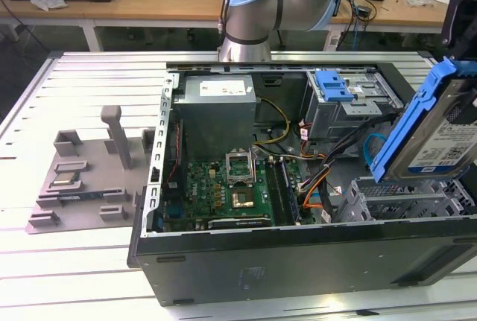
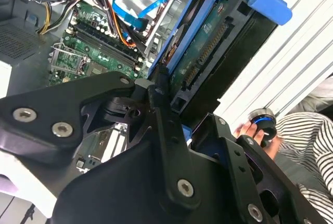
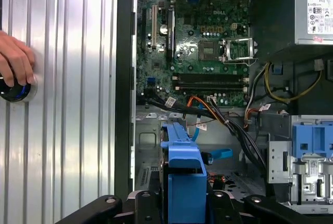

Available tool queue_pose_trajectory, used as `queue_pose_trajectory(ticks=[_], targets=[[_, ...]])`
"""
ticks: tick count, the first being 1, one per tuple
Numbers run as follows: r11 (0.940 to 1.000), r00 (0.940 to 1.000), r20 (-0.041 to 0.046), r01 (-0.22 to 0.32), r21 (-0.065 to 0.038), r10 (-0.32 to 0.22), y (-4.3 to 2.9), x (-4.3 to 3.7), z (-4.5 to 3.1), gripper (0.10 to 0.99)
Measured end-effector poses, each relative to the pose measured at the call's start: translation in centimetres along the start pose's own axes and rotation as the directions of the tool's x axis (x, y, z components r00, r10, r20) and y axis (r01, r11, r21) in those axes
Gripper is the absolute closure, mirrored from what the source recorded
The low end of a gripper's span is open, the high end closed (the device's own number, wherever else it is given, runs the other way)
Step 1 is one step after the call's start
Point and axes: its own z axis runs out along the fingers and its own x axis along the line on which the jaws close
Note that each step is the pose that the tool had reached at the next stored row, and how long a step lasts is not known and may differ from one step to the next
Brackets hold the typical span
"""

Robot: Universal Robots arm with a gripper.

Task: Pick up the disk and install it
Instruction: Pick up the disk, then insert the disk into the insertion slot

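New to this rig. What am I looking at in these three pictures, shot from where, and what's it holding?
This is one grey-and-blue robot arm with a black claw. The exterior view comes from a camera off the arm; both wrist views come from cameras riding near its wrist. A slatted silver metal table carries an open black computer case and a grey plastic fixture. The claw is shut on the disk, a flat silver metal hard drive in a blue plastic carrier frame, tilted over the case at the exterior view's right. A person's hand rests on a round black knob on the table.
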Motion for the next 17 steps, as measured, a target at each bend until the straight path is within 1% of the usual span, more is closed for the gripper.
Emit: queue_pose_trajectory(ticks=[14,17], targets=[[1.0000,1.0000,-0.0002,0.000,0.000,0.000,-0.06,0.01,0.03,0.718],[1.0000,1.0000,-0.0001,0.000,0.000,0.000,-0.08,0.02,0.54,0.718]])
